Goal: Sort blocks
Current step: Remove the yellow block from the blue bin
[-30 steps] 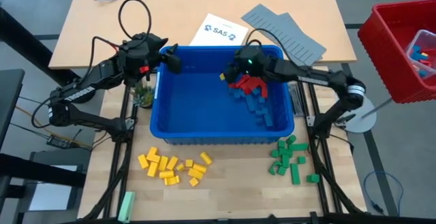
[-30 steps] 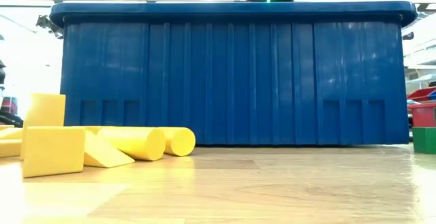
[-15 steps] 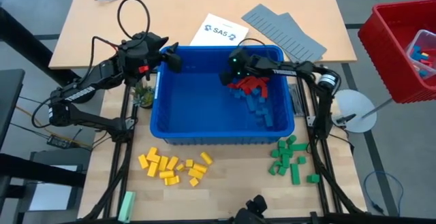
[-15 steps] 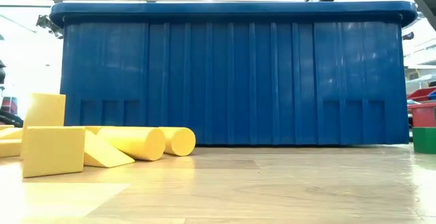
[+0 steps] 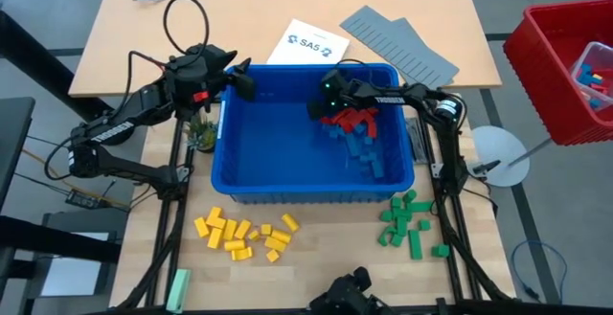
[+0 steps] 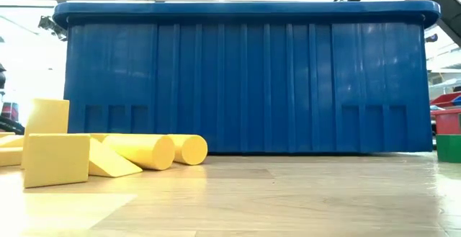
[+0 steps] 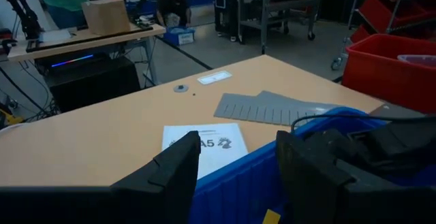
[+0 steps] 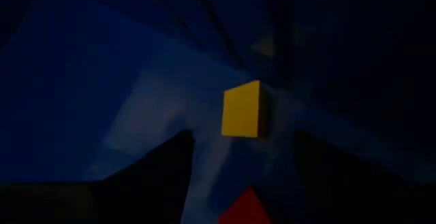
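Overhead, yellow blocks and green blocks lie sorted on the worktop before the blue bin, red and blue ones left inside beneath the right tool; its wrist view shows wide fingers facing a yellow block; the left tool waits, parted, at the bin's rim.

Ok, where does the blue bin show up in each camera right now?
High view: blue bin at table centre.
Low view: its front wall fills most of the picture.
Left wrist view: only its rim, behind the fingers.
Right wrist view: dim blue inside wall.
Shared landmark in the first three: the bin's rim.
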`<state>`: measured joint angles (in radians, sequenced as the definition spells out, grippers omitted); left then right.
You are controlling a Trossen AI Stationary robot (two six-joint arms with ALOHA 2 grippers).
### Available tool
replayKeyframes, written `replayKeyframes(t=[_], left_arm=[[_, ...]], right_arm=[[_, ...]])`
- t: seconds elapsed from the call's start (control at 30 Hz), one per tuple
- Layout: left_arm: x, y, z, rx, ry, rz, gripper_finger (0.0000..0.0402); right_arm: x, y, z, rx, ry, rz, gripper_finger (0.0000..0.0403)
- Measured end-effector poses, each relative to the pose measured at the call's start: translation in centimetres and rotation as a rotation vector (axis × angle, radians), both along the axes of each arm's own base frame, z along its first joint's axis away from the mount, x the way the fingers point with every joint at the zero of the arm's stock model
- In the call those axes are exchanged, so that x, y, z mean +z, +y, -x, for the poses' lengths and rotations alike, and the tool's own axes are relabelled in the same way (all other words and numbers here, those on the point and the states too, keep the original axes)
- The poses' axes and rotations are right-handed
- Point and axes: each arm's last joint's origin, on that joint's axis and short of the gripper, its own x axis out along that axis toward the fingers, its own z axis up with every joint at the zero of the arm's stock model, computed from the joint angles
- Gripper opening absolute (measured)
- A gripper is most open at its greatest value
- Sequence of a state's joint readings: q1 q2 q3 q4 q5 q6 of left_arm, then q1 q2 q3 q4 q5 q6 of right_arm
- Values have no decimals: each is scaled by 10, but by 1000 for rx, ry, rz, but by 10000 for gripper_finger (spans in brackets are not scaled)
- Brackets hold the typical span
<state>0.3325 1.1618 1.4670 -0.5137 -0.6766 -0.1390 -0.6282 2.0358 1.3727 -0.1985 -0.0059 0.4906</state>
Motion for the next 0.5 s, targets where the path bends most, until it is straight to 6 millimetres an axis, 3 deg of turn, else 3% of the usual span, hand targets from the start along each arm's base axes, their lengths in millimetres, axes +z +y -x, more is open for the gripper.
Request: replayKeyframes(t=[0.5], left_arm=[[1,0,0,1,-7,-2,203]], right_arm=[[-27,-11,-8,53,-46,15,199]])
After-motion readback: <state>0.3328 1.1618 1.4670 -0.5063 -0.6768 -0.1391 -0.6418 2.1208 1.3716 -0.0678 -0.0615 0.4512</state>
